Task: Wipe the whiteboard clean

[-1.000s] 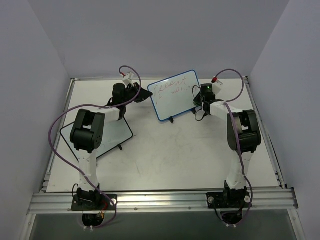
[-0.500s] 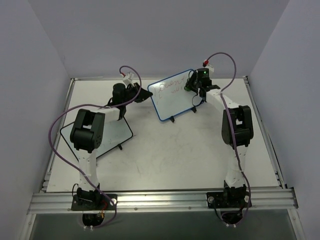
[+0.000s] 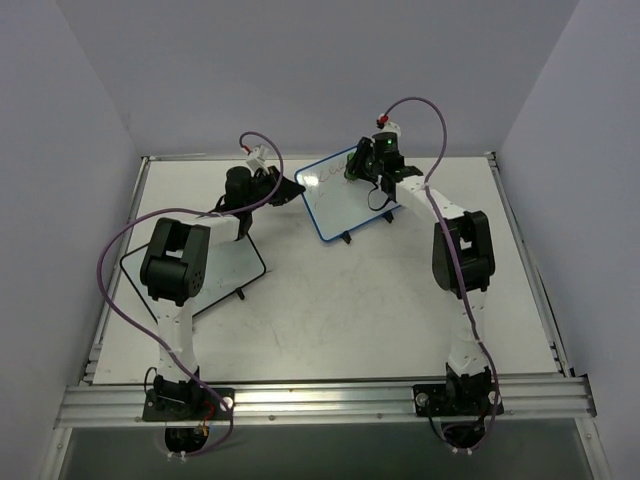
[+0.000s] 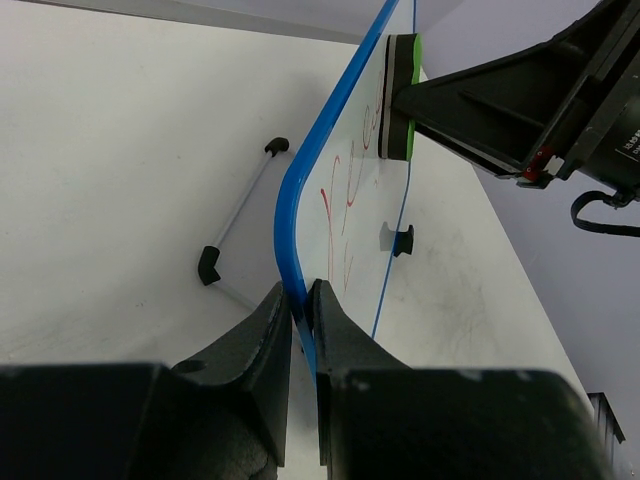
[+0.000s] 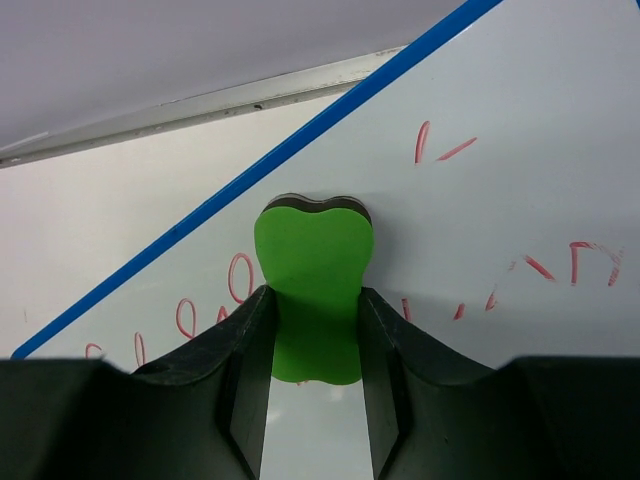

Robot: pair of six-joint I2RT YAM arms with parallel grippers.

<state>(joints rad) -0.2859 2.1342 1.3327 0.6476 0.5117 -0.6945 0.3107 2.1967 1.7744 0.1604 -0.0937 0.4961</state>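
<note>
The blue-framed whiteboard [image 3: 340, 200] stands tilted at the back middle of the table, with red writing on its face. My left gripper [image 3: 296, 190] is shut on its left frame edge [image 4: 292, 230]; the jaws pinch the blue rim [image 4: 301, 318]. My right gripper [image 3: 360, 165] is shut on a green eraser [image 5: 314, 290] and presses it flat against the board's upper part [image 5: 520, 150]. In the left wrist view the eraser [image 4: 398, 97] sits against the board near its top edge. Red marks [image 5: 210, 310] show left and right of the eraser. Two black feet are visible.
A second, black-framed whiteboard [image 3: 215, 270] lies flat on the table at the left under my left arm. The blue-framed board's stand leg [image 4: 240, 215] shows in the left wrist view. The table's raised metal edge [image 3: 320, 390] runs along the front; walls enclose back and sides.
My right gripper with the eraser has moved left and up across the board, from its right edge to its upper middle. Writing on the right part has thinned. The left arm has not moved.
</note>
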